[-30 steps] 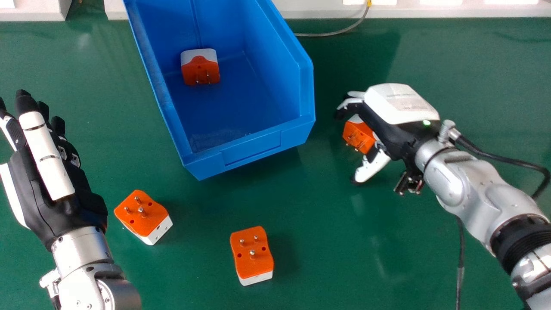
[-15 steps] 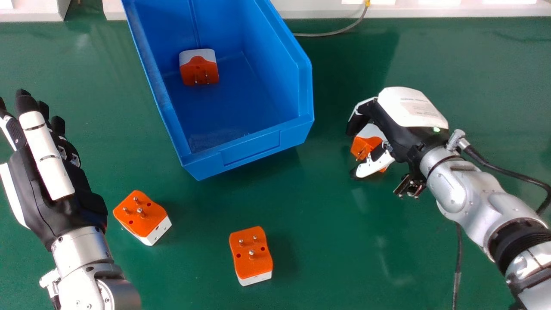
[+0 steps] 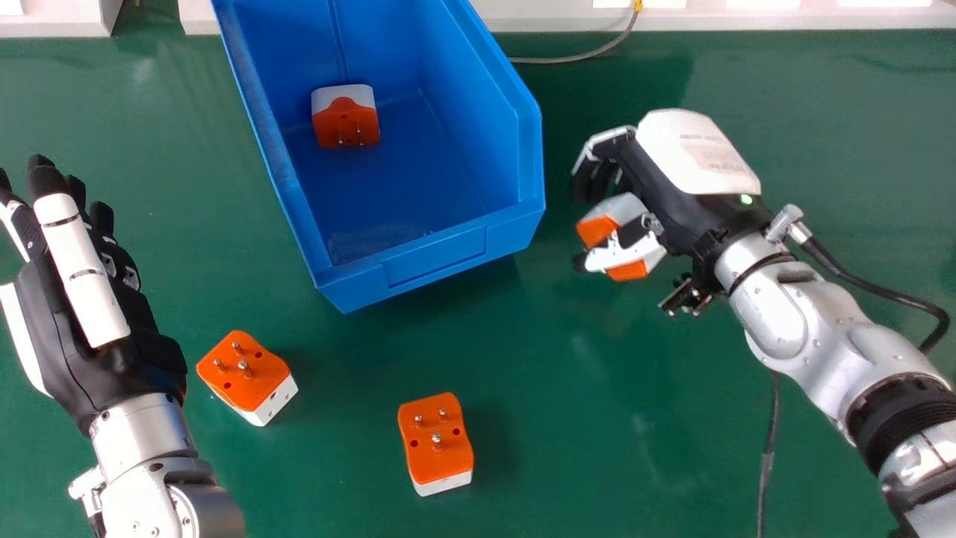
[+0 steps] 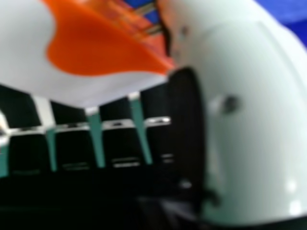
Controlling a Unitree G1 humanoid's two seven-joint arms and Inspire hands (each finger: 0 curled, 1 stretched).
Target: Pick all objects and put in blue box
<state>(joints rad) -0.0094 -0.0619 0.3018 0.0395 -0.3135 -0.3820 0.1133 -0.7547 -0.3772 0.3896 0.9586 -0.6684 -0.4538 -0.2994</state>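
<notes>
My right hand (image 3: 680,168) is to the right of the blue box (image 3: 433,258), its fingers and thumb curled round an orange and white plug adapter (image 3: 597,229). In the right hand view, the held adapter (image 4: 100,43) lies between the fingers and the thumb of my right hand (image 4: 254,110). Inside the box rests one adapter (image 3: 347,123). Two more stand pins up on the green table: one (image 3: 246,370) beside my left hand, another (image 3: 435,441) nearer the front. At the left, my left hand (image 3: 89,299) has straight fingers and holds nothing.
The green table (image 3: 567,448) extends around the box. A thin grey cable (image 3: 575,58) runs behind the box towards white edging (image 3: 747,19) at the back. A black cable (image 3: 881,284) hangs off my right wrist.
Over the last second my right hand has curled more firmly round the adapter. It shifted right and nearer, then back and to the left, with the adapter moving along. My left hand kept still.
</notes>
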